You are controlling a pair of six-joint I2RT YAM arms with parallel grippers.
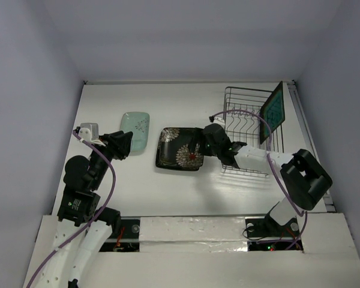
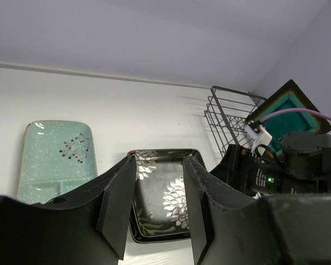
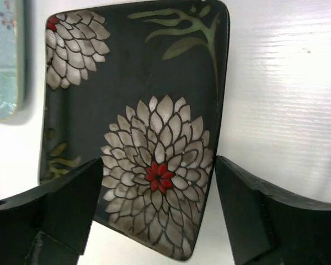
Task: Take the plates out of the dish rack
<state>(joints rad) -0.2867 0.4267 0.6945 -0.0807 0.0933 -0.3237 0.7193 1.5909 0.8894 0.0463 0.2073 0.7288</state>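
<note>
Right gripper (image 1: 209,141) released, jaws apart over black floral plate (image 1: 179,150).
Teal plate (image 1: 273,111), two o'clock, leans in dish rack (image 1: 240,114), not yet unloaded.

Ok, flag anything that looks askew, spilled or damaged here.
Nothing is spilled or broken. Only the teal-centred square plate stands out: it stands on edge, tilted corner-up, at the right end of the dish rack. The black floral plate and mint-green plate lie flat on the table.
</note>
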